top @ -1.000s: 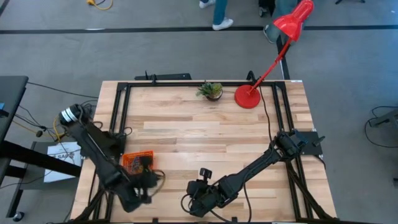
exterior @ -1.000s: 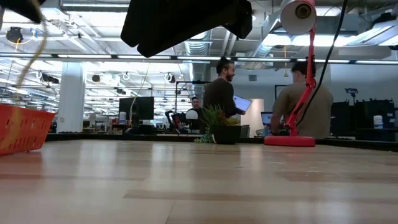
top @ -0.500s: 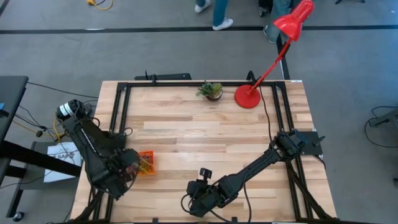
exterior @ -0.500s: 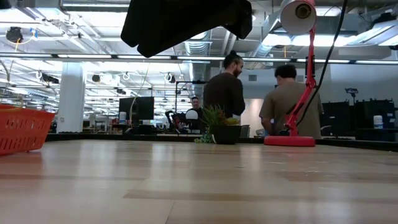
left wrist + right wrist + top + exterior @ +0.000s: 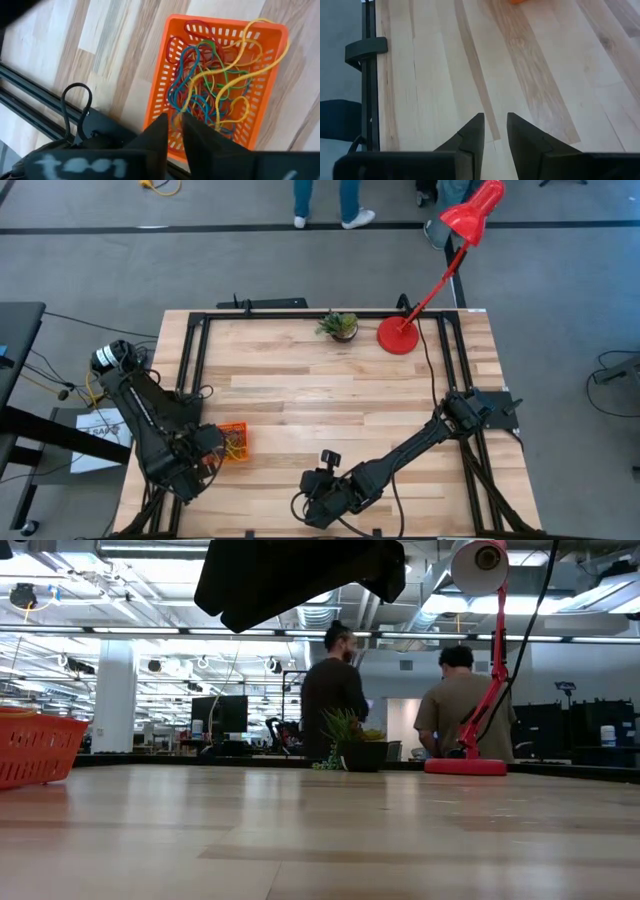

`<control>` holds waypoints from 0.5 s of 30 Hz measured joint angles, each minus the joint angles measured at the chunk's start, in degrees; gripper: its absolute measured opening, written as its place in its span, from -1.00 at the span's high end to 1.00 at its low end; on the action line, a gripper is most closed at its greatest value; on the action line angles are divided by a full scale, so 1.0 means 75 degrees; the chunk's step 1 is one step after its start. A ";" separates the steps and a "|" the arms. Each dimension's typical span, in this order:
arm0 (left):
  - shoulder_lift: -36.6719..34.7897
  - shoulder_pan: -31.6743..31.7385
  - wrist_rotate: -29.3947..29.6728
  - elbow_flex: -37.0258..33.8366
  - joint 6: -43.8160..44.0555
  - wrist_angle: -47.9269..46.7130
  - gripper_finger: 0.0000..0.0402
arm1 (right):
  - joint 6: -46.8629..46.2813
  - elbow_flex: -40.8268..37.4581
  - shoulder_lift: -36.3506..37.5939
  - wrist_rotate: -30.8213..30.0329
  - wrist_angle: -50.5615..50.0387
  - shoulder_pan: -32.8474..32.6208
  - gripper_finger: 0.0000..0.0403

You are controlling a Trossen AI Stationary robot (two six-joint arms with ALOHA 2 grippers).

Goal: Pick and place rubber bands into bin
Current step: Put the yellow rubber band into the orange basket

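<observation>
The orange bin (image 5: 215, 75) stands near the table's left near corner (image 5: 234, 442) and shows at the left edge of the low view (image 5: 35, 745). Inside it lies a tangle of rubber bands (image 5: 210, 85): yellow, green, blue and red loops resting on its floor. My left gripper (image 5: 175, 120) hangs above the bin's left end (image 5: 208, 452) with a narrow gap between its fingers and nothing between them. My right gripper (image 5: 495, 125) waits by the near edge (image 5: 312, 508), slightly open over bare wood.
A red desk lamp (image 5: 398, 335) and a small potted plant (image 5: 340, 326) stand at the far edge. A black frame (image 5: 190, 360) runs around the tabletop. The wide middle of the table (image 5: 330, 410) is bare wood. People stand beyond the far edge (image 5: 335, 690).
My left gripper has drawn back from just near of the bin toward the table's left and now sits above the bin. The yellow band that hung from it a second ago no longer shows hanging in the low view. People behind the table have walked left.
</observation>
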State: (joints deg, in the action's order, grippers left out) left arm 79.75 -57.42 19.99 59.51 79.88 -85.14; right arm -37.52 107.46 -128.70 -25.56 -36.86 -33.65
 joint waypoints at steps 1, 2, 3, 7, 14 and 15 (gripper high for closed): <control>0.0000 0.0004 0.0005 0.0000 -0.0001 -0.0005 0.74 | 0.0000 0.0000 0.0000 0.0000 0.0000 0.0000 0.62; 0.0000 0.0002 0.0006 -0.0003 -0.0002 -0.0004 0.69 | 0.0000 0.0000 0.0000 0.0000 0.0000 0.0000 0.62; 0.0000 0.0001 0.0006 -0.0009 0.0000 -0.0001 0.64 | 0.0000 0.0000 0.0000 0.0000 0.0000 0.0000 0.62; 0.0003 0.0001 0.0012 -0.0238 0.0017 0.0040 0.48 | 0.0000 0.0000 0.0000 0.0000 0.0000 0.0000 0.62; 0.0003 0.0019 0.0346 -0.1087 -0.0136 0.1757 0.40 | 0.0000 0.0000 0.0000 0.0000 0.0003 0.0000 0.62; 0.0006 0.0019 0.0409 -0.1185 -0.0392 0.2217 0.41 | 0.0000 0.0000 0.0000 0.0000 0.0003 0.0005 0.62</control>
State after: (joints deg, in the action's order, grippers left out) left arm 79.79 -57.28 23.06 50.62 76.94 -68.52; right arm -37.52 107.46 -128.70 -25.56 -36.84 -33.61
